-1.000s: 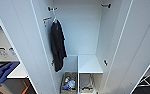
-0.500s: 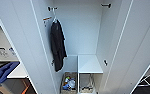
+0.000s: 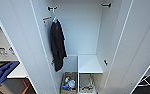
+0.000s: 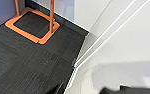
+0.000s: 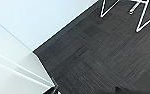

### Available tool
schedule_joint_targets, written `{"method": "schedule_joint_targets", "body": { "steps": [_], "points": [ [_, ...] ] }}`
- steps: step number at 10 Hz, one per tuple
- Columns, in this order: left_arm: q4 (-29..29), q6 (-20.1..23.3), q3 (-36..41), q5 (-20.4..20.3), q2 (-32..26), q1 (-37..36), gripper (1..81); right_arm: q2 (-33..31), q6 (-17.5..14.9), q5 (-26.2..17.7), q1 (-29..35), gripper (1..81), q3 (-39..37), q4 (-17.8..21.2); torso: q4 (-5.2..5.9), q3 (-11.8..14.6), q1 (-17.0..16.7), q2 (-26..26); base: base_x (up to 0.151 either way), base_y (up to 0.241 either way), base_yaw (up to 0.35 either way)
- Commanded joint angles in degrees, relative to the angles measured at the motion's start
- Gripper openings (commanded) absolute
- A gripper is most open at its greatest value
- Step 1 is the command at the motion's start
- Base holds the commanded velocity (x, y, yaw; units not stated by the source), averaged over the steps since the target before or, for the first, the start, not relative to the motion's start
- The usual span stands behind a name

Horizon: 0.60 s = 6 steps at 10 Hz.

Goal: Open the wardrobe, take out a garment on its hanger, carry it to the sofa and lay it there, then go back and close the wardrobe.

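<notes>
Head view is showing the tall white flat-panelled wardrobe (image 3: 91, 37) standing open, both doors swung wide, with a long black garment (image 3: 57, 47) hanging at the left of its interior from a thin white hanger (image 3: 55, 19) hooked near a dark rail bracket (image 3: 51, 8). Low inside, a white shelf (image 3: 89, 63) is sitting above a small basket (image 3: 69, 82) of mixed items. Dark grey carpet (image 4: 28, 62) is spreading beneath an orange metal frame base (image 4: 32, 26) in the left wrist view, and both arms' jaws are standing open.
</notes>
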Motion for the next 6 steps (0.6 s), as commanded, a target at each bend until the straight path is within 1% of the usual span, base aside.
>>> {"method": "schedule_joint_targets", "body": {
  "steps": [1,3,6],
  "points": [
    [-0.3,-3.3,-1.7,1.3,-4.0,-7.6,81.1,-3.7,1.8,-1.1,7.5,81.1,-1.5,0.3,0.0,0.0,0.0,0.0,0.0,0.0,0.0],
    [-0.3,-4.8,-1.2,1.3,-4.1,-9.8,81.1,-3.3,4.1,-1.1,8.5,81.1,-1.0,0.3,0.0,0.0,0.0,0.0,0.0,0.0,0.0],
    [-0.3,-7.2,-1.2,1.3,-2.2,-12.0,81.1,-0.7,7.8,-1.1,8.5,81.1,1.3,0.3,0.0,0.0,0.0,0.0,0.0,0.0,0.0]
  ]
}}
